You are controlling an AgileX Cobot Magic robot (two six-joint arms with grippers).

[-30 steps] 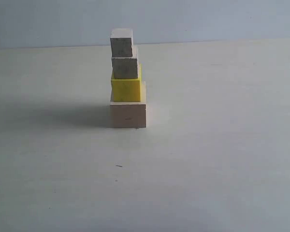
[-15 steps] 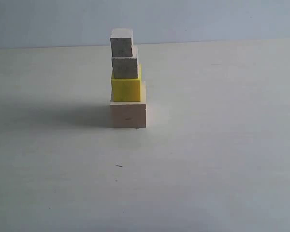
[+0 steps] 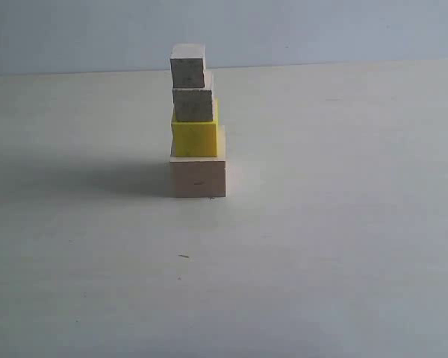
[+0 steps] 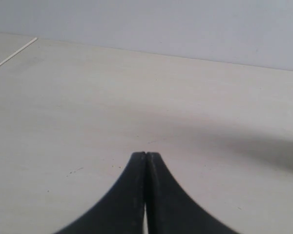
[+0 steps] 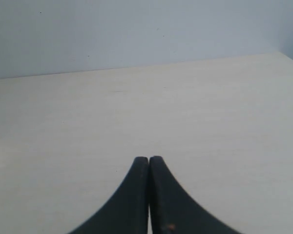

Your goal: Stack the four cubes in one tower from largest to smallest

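One tower of the four cubes stands left of the middle in the exterior view. At the base is the large pale wooden cube point(image 3: 198, 177). On it sits the yellow cube point(image 3: 195, 138), then the small wooden cube point(image 3: 193, 105), with the smallest wooden cube point(image 3: 188, 68) on top. Neither arm shows in the exterior view. My left gripper point(image 4: 145, 155) is shut with nothing in it, over bare table. The right gripper point(image 5: 149, 159) is shut and empty too. No cube appears in either wrist view.
The pale table point(image 3: 336, 224) runs back to a light blue wall point(image 3: 321, 30). The tower's shadow point(image 3: 89, 179) falls to its left. A table edge point(image 4: 14, 53) shows in the left wrist view.
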